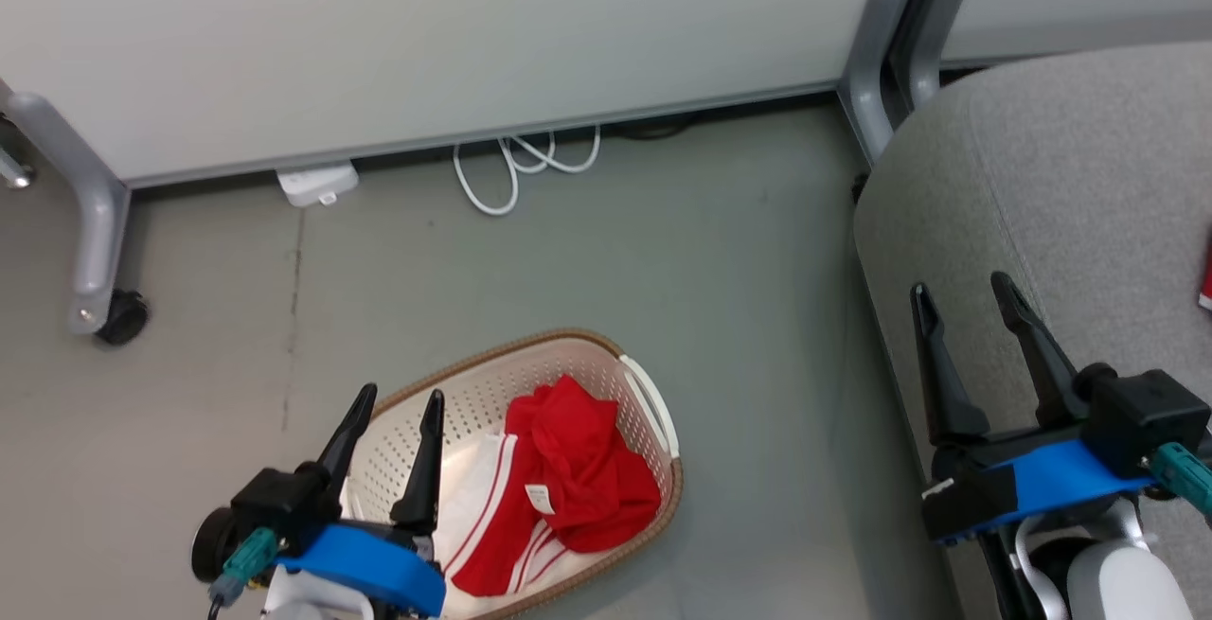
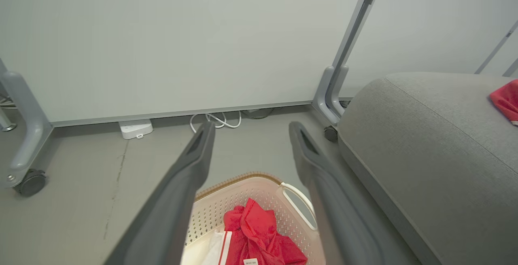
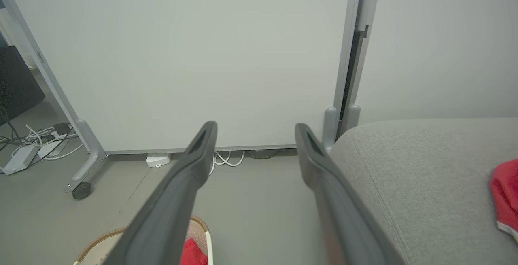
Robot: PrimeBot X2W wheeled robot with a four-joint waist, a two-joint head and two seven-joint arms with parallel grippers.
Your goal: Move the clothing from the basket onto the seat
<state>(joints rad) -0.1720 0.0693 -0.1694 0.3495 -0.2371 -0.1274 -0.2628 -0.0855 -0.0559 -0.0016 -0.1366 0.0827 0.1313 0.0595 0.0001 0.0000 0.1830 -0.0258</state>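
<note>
Both jaws stood wide, holding nothing. Red clothing [image 1: 578, 469] lay in the basket [image 1: 587, 360] near the grey seat [image 1: 1070, 185]; a white cable [image 1: 530, 162] curled by the wall [image 1: 426, 33].

We see a pale panel [image 1: 426, 33] on a castor [image 1: 121, 317] over the grey floor [image 1: 587, 260], a looped white cable [image 1: 492, 186] and white box [image 1: 317, 185] at its base.

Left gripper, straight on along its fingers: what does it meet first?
Likely the floor by the white cable at the foot of the panel; the left gripper seems to clear the basket, though depth is unclear.
</note>
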